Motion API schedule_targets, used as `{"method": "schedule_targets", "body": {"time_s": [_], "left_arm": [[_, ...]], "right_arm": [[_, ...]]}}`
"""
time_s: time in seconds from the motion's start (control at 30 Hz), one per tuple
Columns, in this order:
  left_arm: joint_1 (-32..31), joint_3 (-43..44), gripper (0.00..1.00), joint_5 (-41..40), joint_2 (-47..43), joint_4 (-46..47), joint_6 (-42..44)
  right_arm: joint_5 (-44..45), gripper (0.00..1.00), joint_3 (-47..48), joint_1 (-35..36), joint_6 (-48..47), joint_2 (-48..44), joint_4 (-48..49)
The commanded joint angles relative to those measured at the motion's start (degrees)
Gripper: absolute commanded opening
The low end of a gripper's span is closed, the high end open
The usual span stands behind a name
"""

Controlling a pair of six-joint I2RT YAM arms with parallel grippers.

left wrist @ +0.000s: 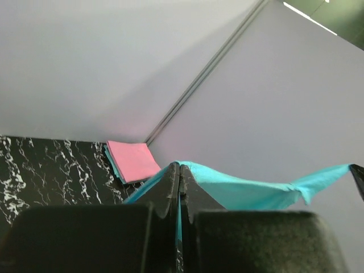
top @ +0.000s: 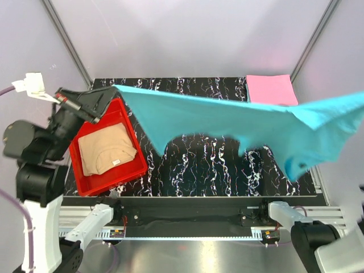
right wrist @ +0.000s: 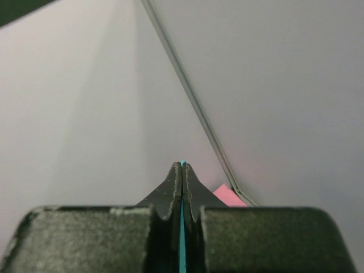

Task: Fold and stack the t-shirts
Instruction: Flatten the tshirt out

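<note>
The turquoise t-shirt [top: 227, 122] hangs stretched in the air across the table, with its lower edge sagging toward the right. My left gripper [top: 112, 89] is shut on its left corner above the red tray [top: 108, 183]. In the left wrist view that gripper [left wrist: 180, 166] pinches the turquoise cloth [left wrist: 244, 192]. My right gripper [right wrist: 182, 165] is shut on a thin turquoise edge [right wrist: 182, 242]; it lies beyond the right border of the top view. The pink t-shirt [top: 271, 89] lies folded at the back right corner. The tan t-shirt [top: 105, 151] lies folded in the tray.
The black marbled table [top: 199, 165] is enclosed by pale walls with metal corner posts [top: 68, 42]. In the left wrist view a blue-green edge [left wrist: 114, 165] shows under the pink folded shirt [left wrist: 133, 160]. The pink shirt's corner [right wrist: 230, 196] shows in the right wrist view.
</note>
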Motion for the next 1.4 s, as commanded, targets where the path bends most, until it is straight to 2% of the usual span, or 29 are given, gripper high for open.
{"method": "schedule_targets", "body": {"time_s": [0.0, 0.07, 0.1, 0.13, 0.2, 0.23, 0.3, 0.43, 0.57, 0.67, 0.7, 0.83, 0.9, 0.93, 1.0, 1.13, 1.27, 1.37], "left_arm": [[-0.14, 5.45, 0.0, 0.27, -0.31, -3.05, 3.92], [-0.14, 5.47, 0.0, -1.22, 0.91, -3.33, 4.99], [-0.14, 4.16, 0.0, -3.06, 1.53, -2.8, 5.51], [-0.14, 3.02, 0.0, -3.86, 3.19, -2.28, 5.87], [-0.14, -0.49, 0.0, -6.31, 6.96, -0.96, 7.61], [-0.14, -1.38, 0.0, -7.29, 8.55, -0.87, 8.32], [-0.05, -3.13, 0.0, -10.88, 14.07, -0.52, 11.04], [0.83, -3.5, 0.0, -12.48, 22.77, 0.71, 12.81], [1.18, -3.49, 0.0, -12.57, 31.93, 3.17, 15.53], [1.88, -4.55, 0.0, -11.44, 40.36, 5.01, 16.33], [2.49, -4.46, 0.0, -10.47, 45.17, 5.63, 15.63], [3.9, 1.23, 0.0, -7.56, 59.69, 5.65, 14.04], [5.04, 9.13, 0.0, -7.47, 68.45, 0.91, 14.57], [5.57, 11.77, 0.0, -7.65, 70.94, -0.94, 14.74], [6.88, 17.76, 0.0, -8.35, 76.12, -4.11, 15.62], [8.91, 20.67, 0.0, -7.48, 79.14, -1.41, 16.15], [10.23, 21.98, 0.0, -2.38, 81.33, 4.92, 15.8], [10.41, 24.88, 0.0, -0.45, 83.88, 5.81, 16.15]], "right_arm": [[6.73, 0.0, 4.82, 2.35, 0.01, -0.35, -1.09], [11.38, 0.0, 4.58, 5.43, -2.88, 1.41, 2.94], [13.49, 0.0, 1.53, 7.45, -4.37, 2.11, 5.31], [17.25, 0.0, -1.2, 12.25, -9.52, 3.25, 12.29], [18.0, 0.0, -11.18, 14.93, -18.4, 4.31, 24.51], [16.69, 0.0, -13.68, 14.94, -19.84, 6.4, 26.84], [15.36, 0.0, -20.52, 14.94, -19.95, 8.52, 30.45], [12.91, 0.0, -33.64, 14.67, -21.52, 12.82, 44.84], [6.84, 0.0, -43.04, 11.08, -20.74, 19.24, 50.5], [1.92, 0.0, -48.75, 8.97, -16.8, 24.87, 54.46], [-2.88, 0.0, -49.39, 7.05, -12.17, 26.36, 54.9], [-11.6, 0.0, -47.82, 6.15, -7.65, 39.24, 57.88], [-14.42, 0.0, -40.89, 5.89, -6.59, 45.07, 53.45], [-14.96, 0.0, -38.52, 5.71, -6.15, 50.23, 52.37], [-17.85, 0.0, -33.15, 5.53, -5.54, 54.39, 50.7], [-20.93, 0.0, -24.1, 5.44, -4.3, 63.79, 47.97], [-22.7, 0.0, -16.1, 5.44, -2.9, 69.52, 45.68], [-22.7, 0.0, -10.91, 5.27, -2.02, 72.95, 43.48]]}}
